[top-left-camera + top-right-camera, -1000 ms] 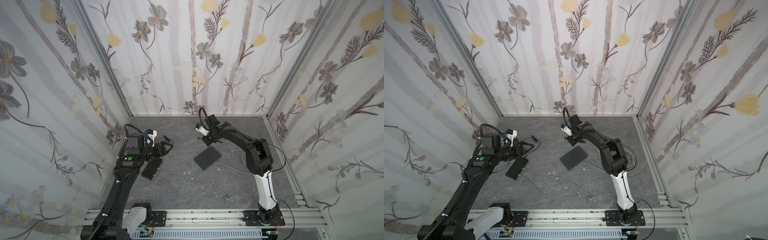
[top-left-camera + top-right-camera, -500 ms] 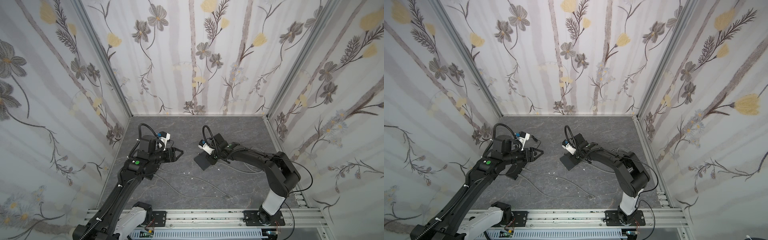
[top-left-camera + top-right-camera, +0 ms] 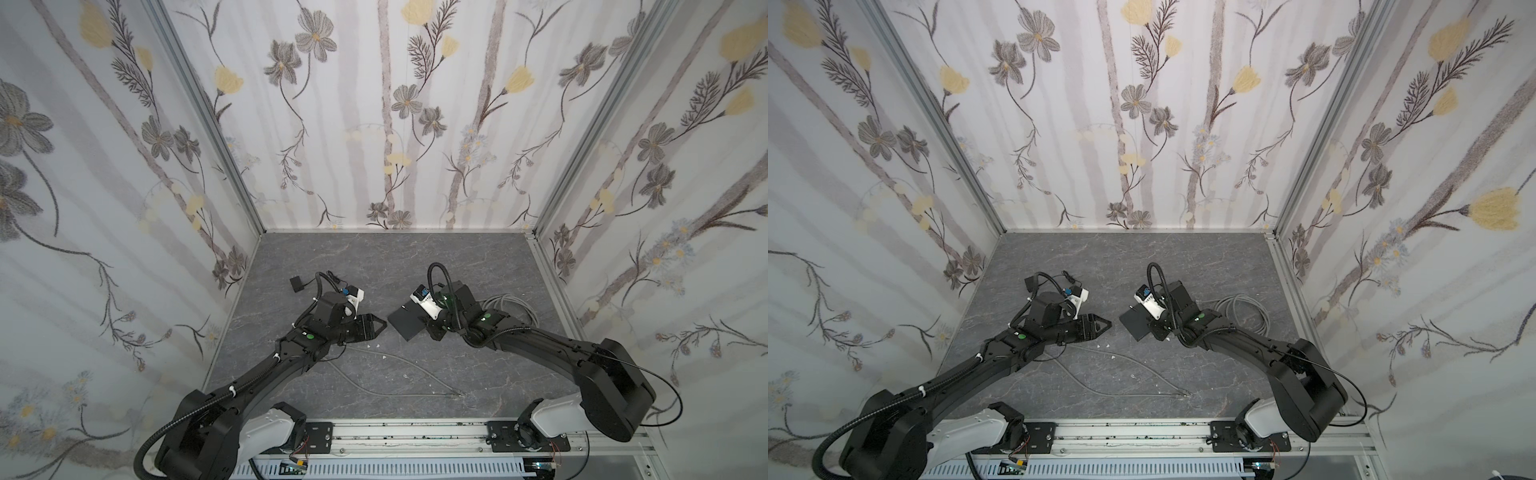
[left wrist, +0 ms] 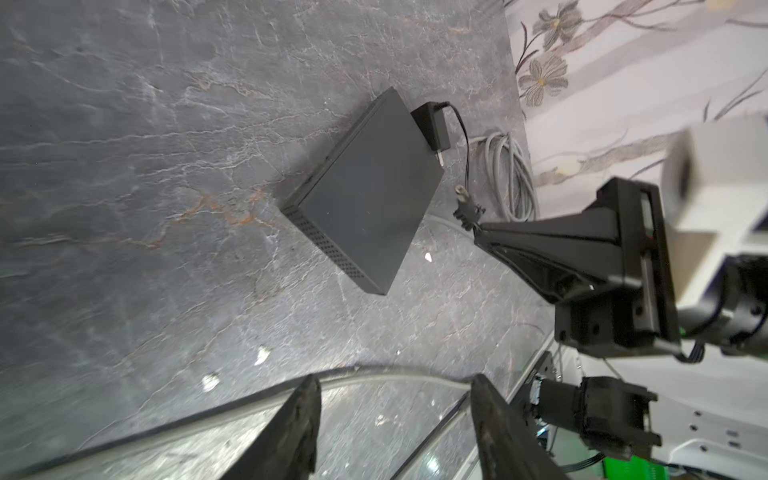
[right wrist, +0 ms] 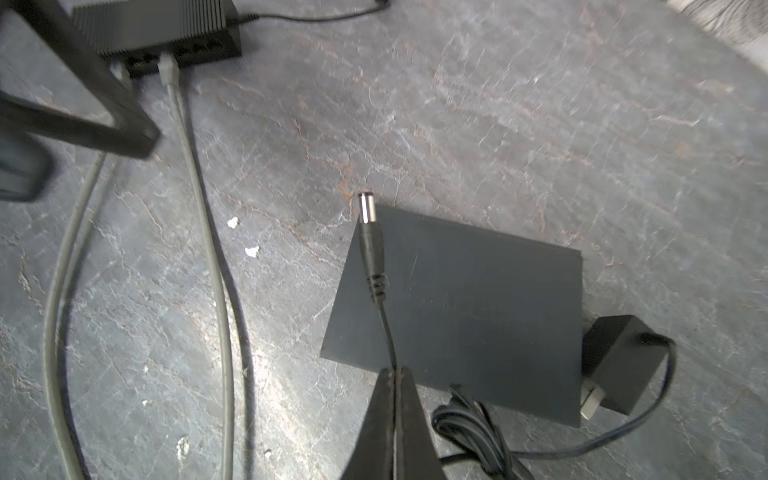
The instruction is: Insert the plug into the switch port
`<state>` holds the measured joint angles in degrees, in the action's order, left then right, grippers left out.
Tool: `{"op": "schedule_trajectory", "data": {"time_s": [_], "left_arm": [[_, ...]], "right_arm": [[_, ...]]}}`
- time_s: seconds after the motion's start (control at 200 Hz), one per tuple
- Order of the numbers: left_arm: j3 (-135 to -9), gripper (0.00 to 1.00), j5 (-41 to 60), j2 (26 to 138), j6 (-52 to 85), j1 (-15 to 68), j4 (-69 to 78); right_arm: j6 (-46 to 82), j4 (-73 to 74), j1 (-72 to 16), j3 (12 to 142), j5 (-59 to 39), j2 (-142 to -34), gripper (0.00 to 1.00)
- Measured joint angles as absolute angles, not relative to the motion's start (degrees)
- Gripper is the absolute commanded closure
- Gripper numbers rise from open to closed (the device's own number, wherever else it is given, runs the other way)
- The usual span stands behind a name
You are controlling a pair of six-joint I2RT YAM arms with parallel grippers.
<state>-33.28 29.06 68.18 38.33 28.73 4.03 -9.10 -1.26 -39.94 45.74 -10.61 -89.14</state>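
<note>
The plug (image 5: 368, 212) is a black barrel plug with a metal tip on a thin black cord. My right gripper (image 5: 395, 373) is shut on that cord just behind the plug. The plug hangs over a corner of the switch (image 5: 457, 299), a flat dark box on the floor; in the left wrist view the plug (image 4: 461, 193) is beside the switch (image 4: 365, 199). The port is not visible. In both top views the right gripper (image 3: 426, 322) (image 3: 1152, 322) hovers at the switch (image 3: 405, 328) (image 3: 1133, 326). My left gripper (image 4: 395, 415) (image 3: 376, 326) (image 3: 1104, 326) is open and empty, just left of the switch.
A black power adapter (image 5: 619, 365) (image 4: 430, 124) lies against the switch. A second ribbed dark box (image 5: 166, 25) has grey cables (image 5: 208, 249) plugged in. A grey cable coil (image 3: 511, 307) (image 3: 1241, 307) sits at the right. Another grey cable (image 3: 395, 365) runs across the front floor.
My right gripper came in from the far side, carrying the plug over the switch. The left gripper moved right toward the switch and slightly back toward its base, and its jaws narrowed.
</note>
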Motion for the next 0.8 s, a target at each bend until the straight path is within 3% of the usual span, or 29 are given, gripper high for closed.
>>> {"op": "schedule_trajectory", "data": {"time_s": [0.145,0.475,0.585,0.799], "left_arm": [[-33.8,0.47,28.6,73.8,45.9,31.8,16.6],[-41.1,0.49,24.0,82.1,48.2,36.1,24.1],[-42.3,0.56,24.1,83.7,48.2,36.2,24.4],[-44.1,0.86,24.4,85.1,48.4,36.2,25.1]], "right_arm": [[-6.0,6.3,-40.0,43.6,-12.9,-86.4,1.00],[-0.9,13.8,-40.1,42.9,-17.5,-86.2,1.00],[-0.4,14.7,-40.4,41.3,-18.7,-86.1,1.00],[-0.4,14.9,-40.3,41.2,-19.6,-86.1,1.00]]}}
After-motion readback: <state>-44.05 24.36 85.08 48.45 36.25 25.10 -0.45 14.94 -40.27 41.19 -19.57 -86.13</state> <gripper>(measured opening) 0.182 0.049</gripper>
